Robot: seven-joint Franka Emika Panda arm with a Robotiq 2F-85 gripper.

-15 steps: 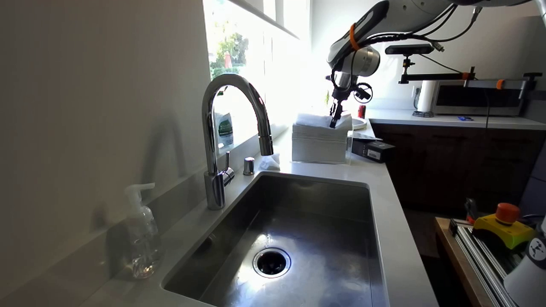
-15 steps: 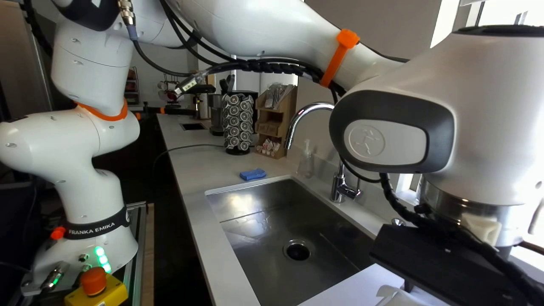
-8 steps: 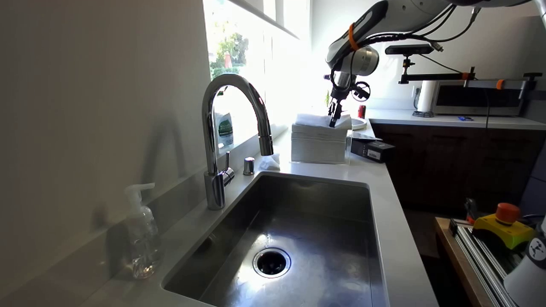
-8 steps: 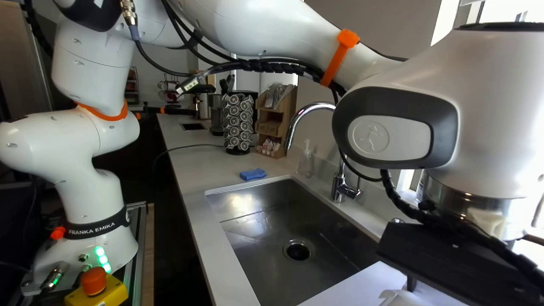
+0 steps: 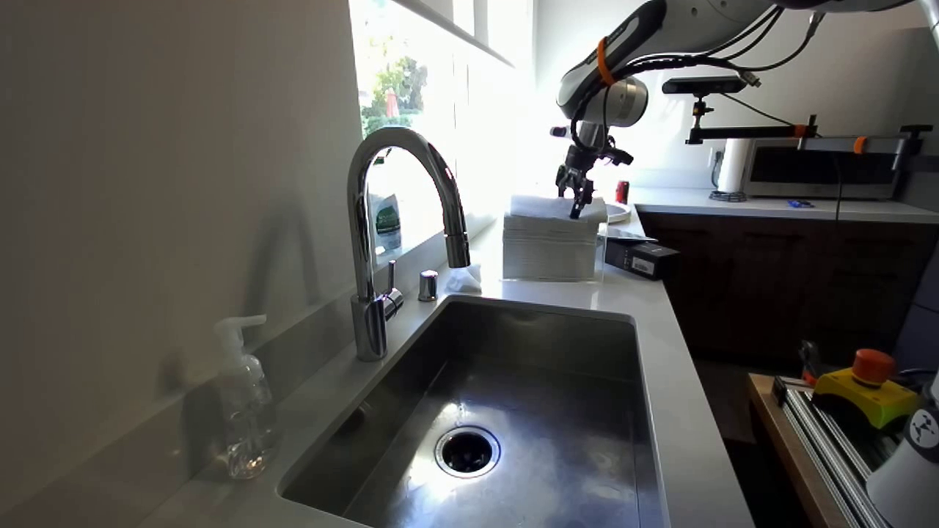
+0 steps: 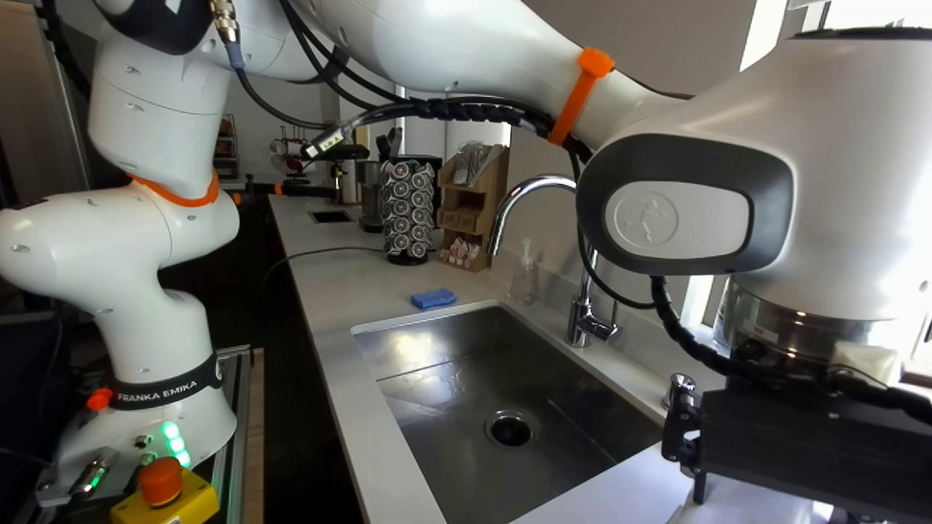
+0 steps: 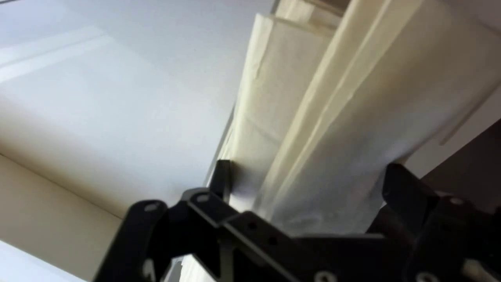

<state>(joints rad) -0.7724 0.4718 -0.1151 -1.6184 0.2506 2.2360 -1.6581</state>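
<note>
Gripper (image 7: 309, 167) is set wide, jaws well apart at 7 and 4 o'clock in the wrist view, with folded layers of the white napkin stack (image 5: 550, 249) seen between them; whether contact is made cannot be told

In an exterior view, clock centred on the napkin stack: gripper is hung pointing down at 1 o'clock, its tip overlapping the top edge. The napkin stack is held in a clear holder (image 5: 601, 257) on the white counter (image 5: 689, 440), just past the steel sink (image 5: 557, 425) at 7 o'clock. A black box (image 5: 638, 258) is placed just beside the holder at 3 o'clock. A white plate (image 5: 620, 213) is partly hidden at 2 o'clock, and a red can (image 5: 622, 192) is seen near it. Crumpled white paper (image 5: 465, 279) is laid at 8 o'clock, the chrome faucet (image 5: 358, 227) is mounted at 9 o'clock, and a clear soap dispenser (image 5: 247, 411) is stood at 8 o'clock, well apart

Microwave (image 5: 821, 172) is seen between 2 and 3 o'clock, with a paper roll (image 5: 733, 169) beside it; a yellow emergency stop (image 5: 866, 396) is set at 4 o'clock

In an exterior view, clock centred on the sink: blue cloth (image 6: 433, 298) is laid at 11 o'clock near the rim, pod carousel (image 6: 408, 211) is stood farther out that way, wooden rack (image 6: 472, 211) at 12 o'clock
</note>
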